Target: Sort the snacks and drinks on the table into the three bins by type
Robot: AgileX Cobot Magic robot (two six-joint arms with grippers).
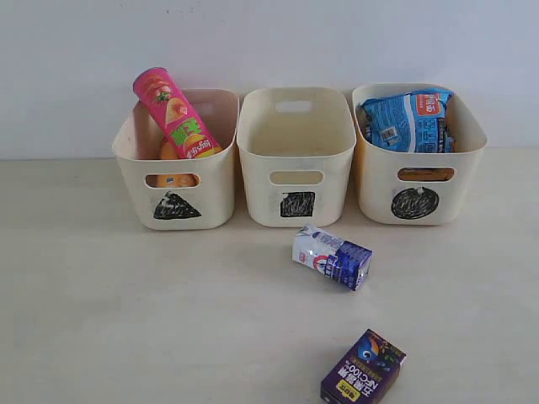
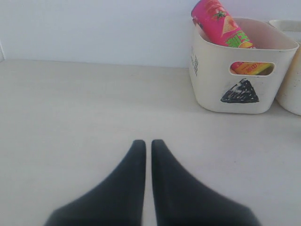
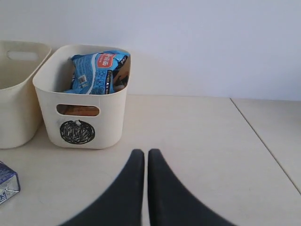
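Two cartons seen on tabletop: white-and-blue carton lying just before square bin, purple carton nearer front edge. Pink-and-green tube leaned in triangle bin, yellow tube glimpsed through its handle slot. Blue packet held in circle bin. Left gripper and right gripper both clenched, nothing grasped.

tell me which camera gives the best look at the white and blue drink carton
The exterior view. There the white-and-blue carton shows whole, lying on its side in front of the square-marked bin. The right wrist view catches only one corner of the carton, cut off by the frame edge. The left wrist view does not show it.
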